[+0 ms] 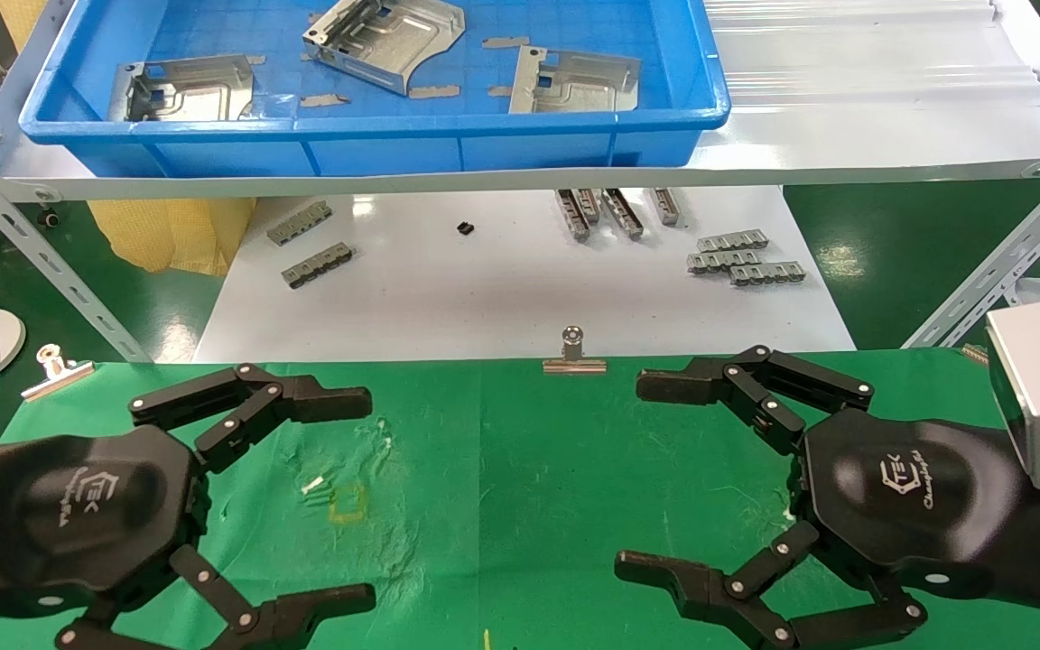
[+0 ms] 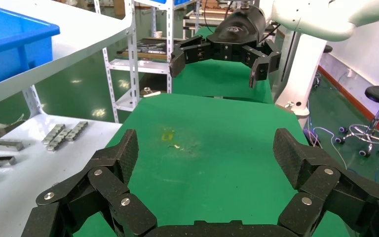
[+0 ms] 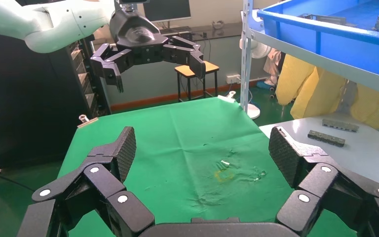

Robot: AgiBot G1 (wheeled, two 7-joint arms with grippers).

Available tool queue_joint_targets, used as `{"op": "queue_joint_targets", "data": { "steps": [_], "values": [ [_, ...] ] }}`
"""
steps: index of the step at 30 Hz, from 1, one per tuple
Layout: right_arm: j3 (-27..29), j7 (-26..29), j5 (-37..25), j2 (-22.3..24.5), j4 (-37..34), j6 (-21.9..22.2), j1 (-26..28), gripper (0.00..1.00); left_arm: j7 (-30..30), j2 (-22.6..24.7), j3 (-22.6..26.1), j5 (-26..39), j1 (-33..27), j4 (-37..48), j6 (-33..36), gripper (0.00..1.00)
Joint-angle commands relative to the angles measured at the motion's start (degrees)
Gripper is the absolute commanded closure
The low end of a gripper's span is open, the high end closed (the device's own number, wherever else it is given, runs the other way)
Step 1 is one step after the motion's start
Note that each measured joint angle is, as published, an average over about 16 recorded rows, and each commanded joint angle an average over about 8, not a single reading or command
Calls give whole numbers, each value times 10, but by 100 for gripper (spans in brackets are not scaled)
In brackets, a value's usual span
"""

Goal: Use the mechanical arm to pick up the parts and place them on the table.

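Observation:
Three silver sheet-metal parts lie in the blue tray (image 1: 376,126) on the shelf at the back: one on the left (image 1: 184,89), one in the middle (image 1: 385,41), one on the right (image 1: 574,83). My left gripper (image 1: 344,496) hangs open and empty over the left of the green table (image 1: 520,469); its own view shows it (image 2: 207,150) spread wide above the cloth. My right gripper (image 1: 642,474) hangs open and empty over the right of the table, as its own view shows (image 3: 202,148). A small yellow square mark (image 1: 347,503) is on the cloth between them.
Small grey comb-like strips (image 1: 746,257) lie on the white board (image 1: 502,289) under the shelf. Silver binder clips (image 1: 574,357) (image 1: 55,370) sit at the table's far edge. Slanted metal shelf legs (image 1: 41,253) stand at both sides.

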Motion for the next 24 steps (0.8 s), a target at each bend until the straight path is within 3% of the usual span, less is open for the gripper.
{"op": "queue_joint_targets", "data": {
  "steps": [1, 2, 10, 24],
  "values": [
    [0, 0, 0, 0, 0, 0, 0, 0, 0, 0, 0, 0, 0, 0, 0, 0],
    [0, 0, 0, 0, 0, 0, 0, 0, 0, 0, 0, 0, 0, 0, 0, 0],
    [0, 0, 0, 0, 0, 0, 0, 100, 0, 0, 0, 0, 0, 0, 0, 0],
    [0, 0, 0, 0, 0, 0, 0, 100, 0, 0, 0, 0, 0, 0, 0, 0]
  ]
}}
